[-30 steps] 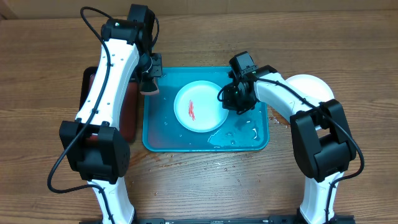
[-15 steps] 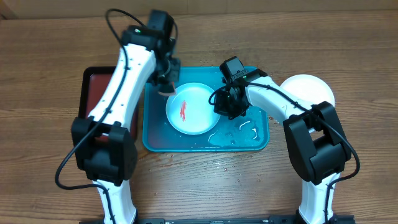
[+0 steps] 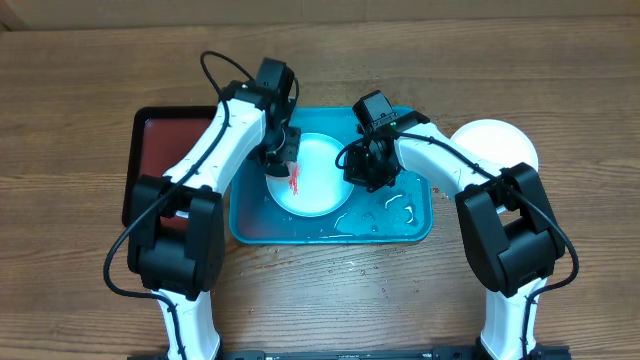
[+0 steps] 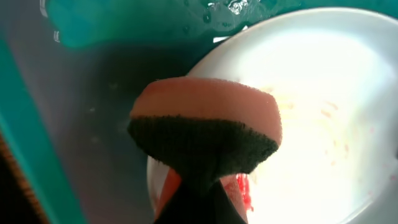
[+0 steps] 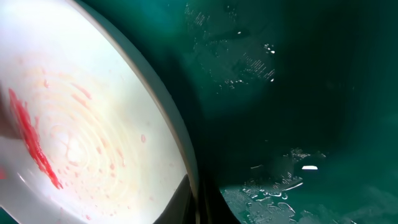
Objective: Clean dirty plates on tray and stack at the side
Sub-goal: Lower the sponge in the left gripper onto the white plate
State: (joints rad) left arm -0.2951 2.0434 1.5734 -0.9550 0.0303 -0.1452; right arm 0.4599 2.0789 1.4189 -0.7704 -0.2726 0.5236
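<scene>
A pale round plate (image 3: 322, 178) with a red smear (image 3: 295, 181) lies in the turquoise tray (image 3: 405, 222). My left gripper (image 3: 281, 160) is shut on a pink sponge with a dark scouring side (image 4: 205, 121), held at the plate's left edge, just above the smear (image 4: 243, 187). My right gripper (image 3: 358, 166) is shut on the plate's right rim (image 5: 180, 155); the right wrist view shows the smear (image 5: 31, 140) and faint pink streaks across the plate (image 5: 81, 124). A white plate (image 3: 497, 146) lies on the table to the right of the tray.
A black tray with a red inside (image 3: 158, 160) lies left of the turquoise tray, under my left arm. Water drops (image 3: 385, 210) lie on the turquoise tray's floor at the right and front; they also show in the right wrist view (image 5: 280, 180).
My left arm has swung right with the sponge, from the tray's left rim onto the plate's left edge. The plate shifted left a second ago; the right gripper has since stayed still.
</scene>
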